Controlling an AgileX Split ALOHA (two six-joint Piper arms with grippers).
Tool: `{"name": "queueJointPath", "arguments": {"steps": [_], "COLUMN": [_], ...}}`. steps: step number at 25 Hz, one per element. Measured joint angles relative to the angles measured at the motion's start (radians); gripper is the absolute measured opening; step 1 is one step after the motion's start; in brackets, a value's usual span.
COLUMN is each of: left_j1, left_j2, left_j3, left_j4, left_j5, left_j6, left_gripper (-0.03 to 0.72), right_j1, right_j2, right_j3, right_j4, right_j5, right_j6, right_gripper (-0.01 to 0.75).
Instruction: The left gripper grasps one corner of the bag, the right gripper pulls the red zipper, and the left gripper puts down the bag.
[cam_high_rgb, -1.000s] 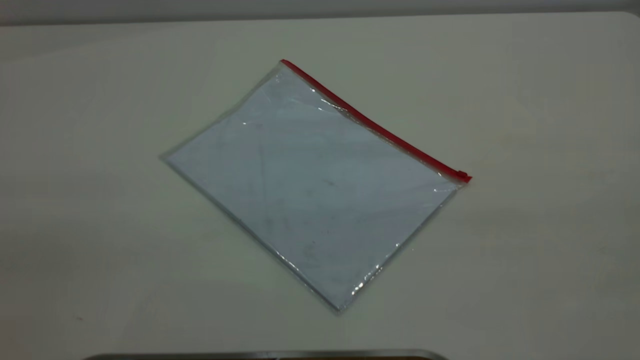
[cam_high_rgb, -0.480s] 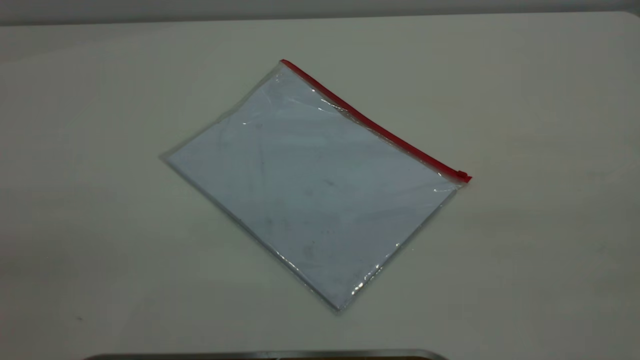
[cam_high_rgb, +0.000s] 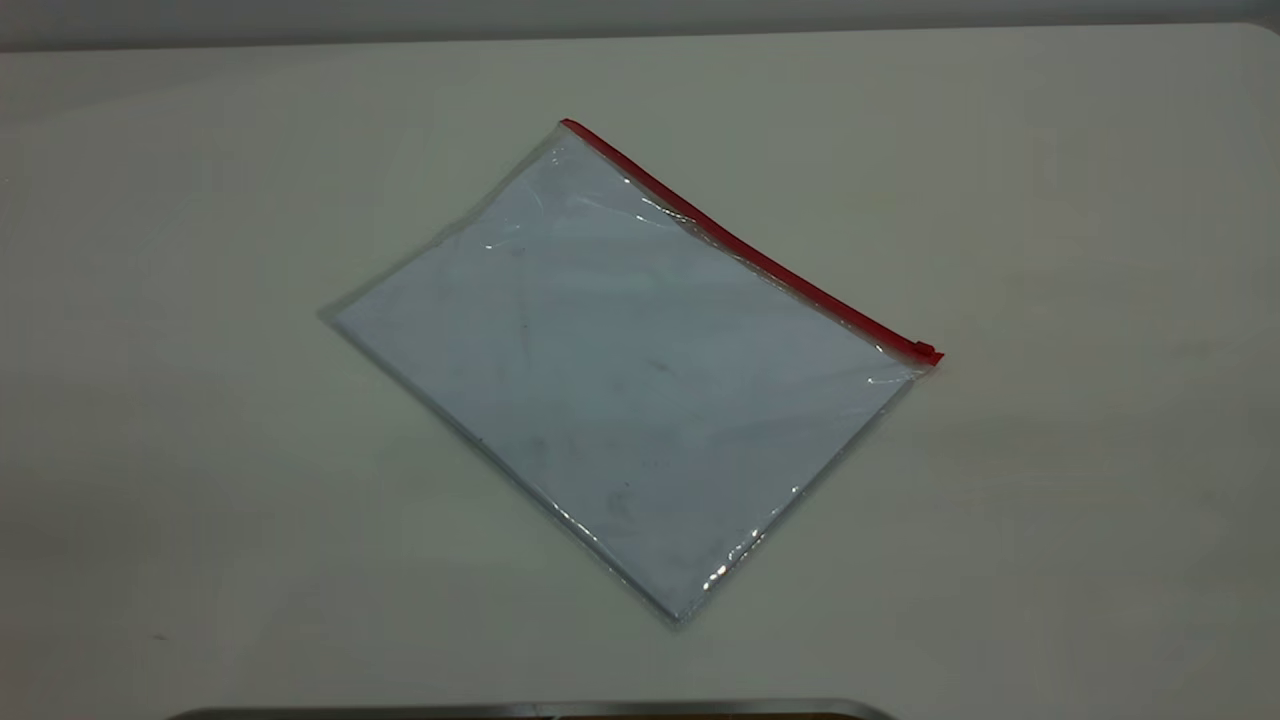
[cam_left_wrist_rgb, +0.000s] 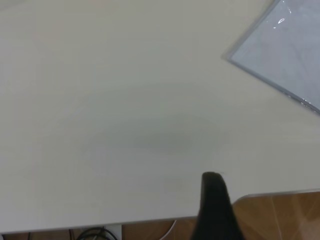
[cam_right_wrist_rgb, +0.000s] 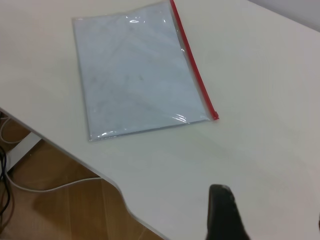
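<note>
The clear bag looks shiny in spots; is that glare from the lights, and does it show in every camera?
Exterior view: small white glints dot the bag, near the red zipper and its lowest corner. Left wrist view: one faint glint on its visible corner. Right wrist view: glints by the top edge and near both lower corners.

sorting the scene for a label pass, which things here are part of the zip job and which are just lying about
Part of the job:
- bag, flat on the table
- red zipper along its far edge
- left gripper, off the bag
- right gripper, off the bag

Just there:
- table
- cables on the floor
- grey edge at the near table side
</note>
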Motion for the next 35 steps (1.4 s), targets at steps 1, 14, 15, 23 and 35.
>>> {"name": "queueJointPath", "arguments": {"steps": [1, 14, 15, 23, 35], "left_j1": [0.0, 0.0, 0.0, 0.0, 0.0], "left_j2": [0.0, 0.0, 0.0, 0.0, 0.0], "left_j3": [0.0, 0.0, 0.0, 0.0, 0.0], "left_j4": [0.0, 0.0, 0.0, 0.0, 0.0], "left_j5": [0.0, 0.0, 0.0, 0.0, 0.0], "left_j6": [0.0, -0.002, -0.002, -0.002, -0.002], "left_gripper": [0.59, 0.59, 0.59, 0.59, 0.59], "right_j1": [0.0, -0.295, -0.31, -0.327, -0.327], "right_j2": [0.0, 0.0, 0.0, 0.0, 0.0], "right_j3": [0.0, 0.0, 0.0, 0.0, 0.001], "right_j4": [0.0, 0.004, 0.003, -0.123, -0.145], "right_j5": [0.0, 0.0, 0.0, -0.006, -0.009], "right_j6": [0.0, 0.0, 0.0, 0.135, 0.175], "right_gripper": [0.483, 0.483, 0.483, 0.483, 0.483]}}
